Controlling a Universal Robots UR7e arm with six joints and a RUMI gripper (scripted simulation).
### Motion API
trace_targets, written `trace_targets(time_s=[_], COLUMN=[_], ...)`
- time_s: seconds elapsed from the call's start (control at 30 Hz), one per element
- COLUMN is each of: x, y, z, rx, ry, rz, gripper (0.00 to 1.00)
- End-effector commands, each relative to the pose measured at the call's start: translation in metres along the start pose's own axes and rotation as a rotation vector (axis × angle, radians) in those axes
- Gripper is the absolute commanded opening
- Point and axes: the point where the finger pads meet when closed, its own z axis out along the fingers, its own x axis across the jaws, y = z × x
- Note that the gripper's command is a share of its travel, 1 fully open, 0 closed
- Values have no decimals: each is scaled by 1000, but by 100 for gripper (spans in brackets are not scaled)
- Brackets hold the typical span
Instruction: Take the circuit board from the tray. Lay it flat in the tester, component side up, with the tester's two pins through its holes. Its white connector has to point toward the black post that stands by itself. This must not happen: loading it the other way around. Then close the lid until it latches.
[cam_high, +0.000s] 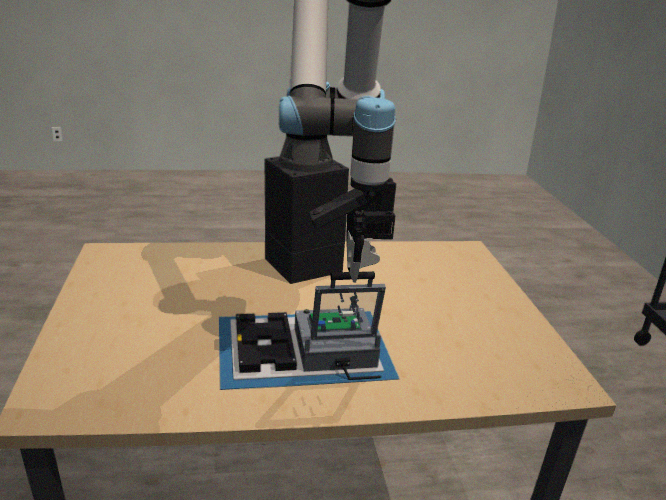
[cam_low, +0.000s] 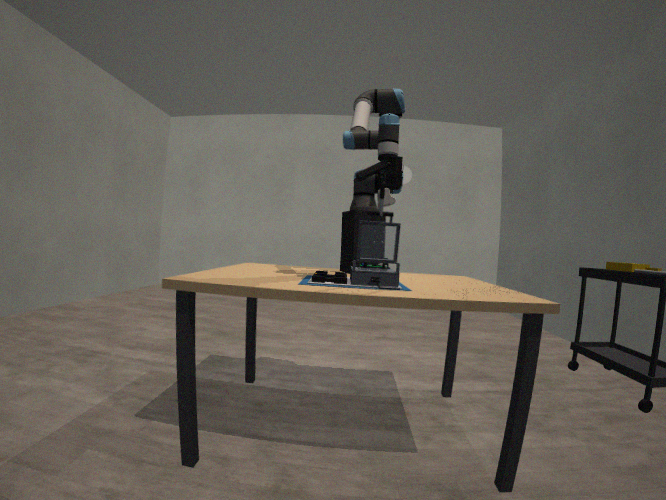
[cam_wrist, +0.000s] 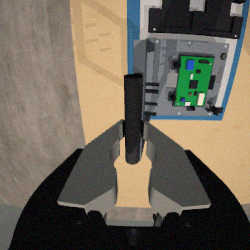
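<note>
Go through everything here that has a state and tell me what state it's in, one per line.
Claw: shut on the lid handle.
Lid: open, standing upright on the tester, not latched.
Circuit board: lying flat in the tester, component side up.
Tray: no board in it.
Arm: reaching down over the tester.
</note>
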Motion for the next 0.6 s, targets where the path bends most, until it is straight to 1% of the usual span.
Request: trace_targets(time_s=[0.0,0.57], x=[2,16], y=[0,0], z=[-1,-3], rx=[0,0], ry=[-1,-1], rz=[0,0], gripper=[0,0])
